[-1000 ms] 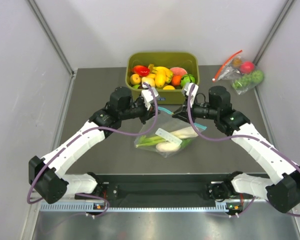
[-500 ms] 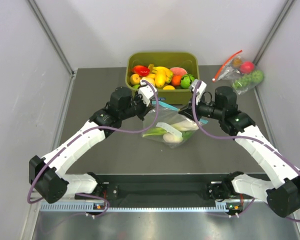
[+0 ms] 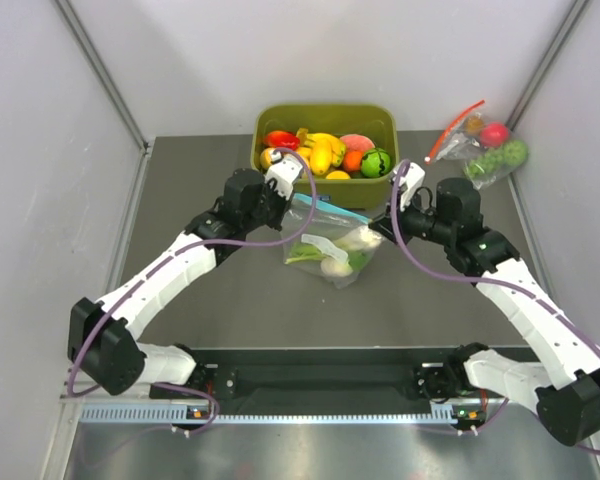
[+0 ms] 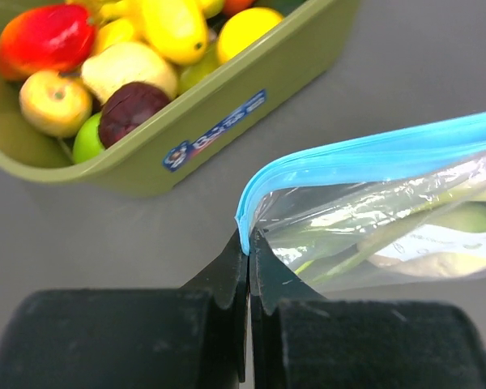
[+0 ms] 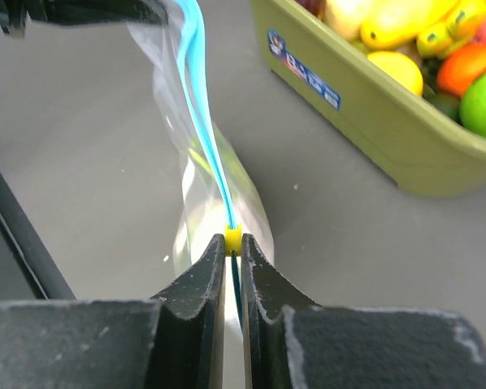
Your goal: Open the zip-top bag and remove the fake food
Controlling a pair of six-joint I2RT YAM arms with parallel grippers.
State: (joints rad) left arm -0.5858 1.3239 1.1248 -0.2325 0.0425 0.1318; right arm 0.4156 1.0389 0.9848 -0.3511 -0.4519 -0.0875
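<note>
1. Status: the opening step is in hand; removal is not begun.

2. Left gripper (image 4: 248, 243): jaws pressed together on the left corner of the bag (image 3: 330, 255), just under the end of the blue zip strip (image 4: 364, 154). It anchors that end.

3. Right gripper (image 5: 233, 247): jaws clamped on the yellow slider (image 5: 233, 237) at the right end of the strip. The strip runs taut from the slider away toward the left gripper.

4. Bag position: it hangs between the two grippers, mouth up, over the table (image 3: 200, 290) and just in front of the bin (image 3: 325, 112).

5. Zip: in the left wrist view the strip looks shut at the held corner. Whether any part has parted near the slider cannot be told.

6. Food (image 3: 332, 262): white and green pieces all lie inside the bag, low in it.

7. Left to do, as judged: run the slider along the strip, spread the mouth, take the food out.

8. Beyond: the bin holds toy fruit; a second bag (image 3: 480, 150) lies at the far right, untouched.
</note>
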